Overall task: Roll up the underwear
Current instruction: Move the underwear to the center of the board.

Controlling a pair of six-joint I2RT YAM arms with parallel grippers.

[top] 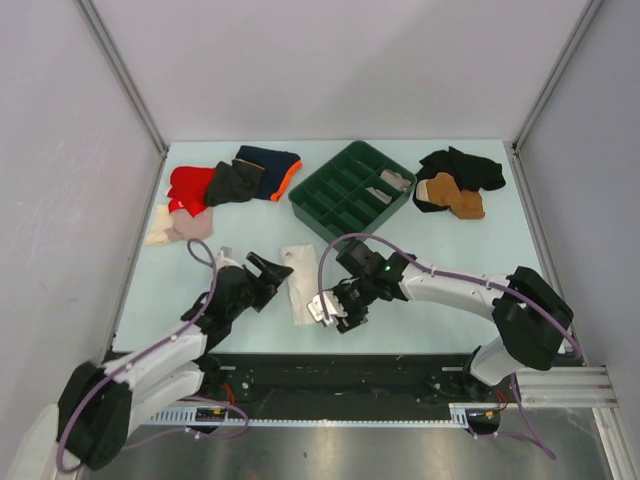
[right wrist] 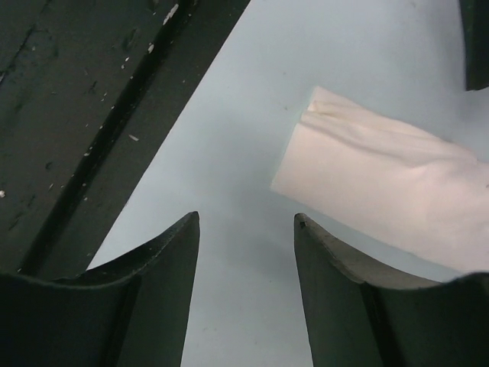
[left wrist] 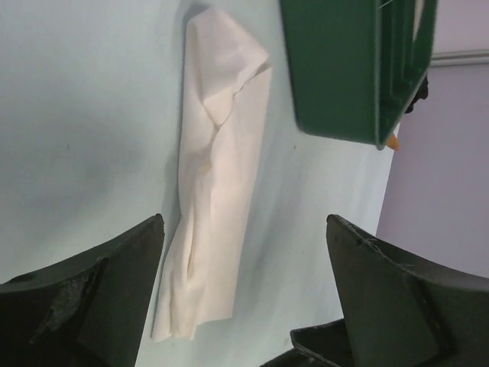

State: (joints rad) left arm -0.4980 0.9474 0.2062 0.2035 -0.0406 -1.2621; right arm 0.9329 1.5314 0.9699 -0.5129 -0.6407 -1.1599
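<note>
The white underwear (top: 299,282) lies folded into a narrow strip on the pale table between my two grippers. It also shows in the left wrist view (left wrist: 216,176) and the right wrist view (right wrist: 390,183). My left gripper (top: 274,271) is open and empty just left of the strip. In its own view the left gripper (left wrist: 244,229) has the strip's near end between its fingers. My right gripper (top: 330,308) is open and empty at the strip's near right end. In the right wrist view the right gripper (right wrist: 246,222) hangs over bare table beside the cloth's end.
A green compartment tray (top: 351,190) stands behind the underwear and shows in the left wrist view (left wrist: 351,69). A pile of red, dark and navy clothes (top: 225,183) and a pale cloth (top: 178,227) lie at back left. Black and tan garments (top: 455,182) lie at back right.
</note>
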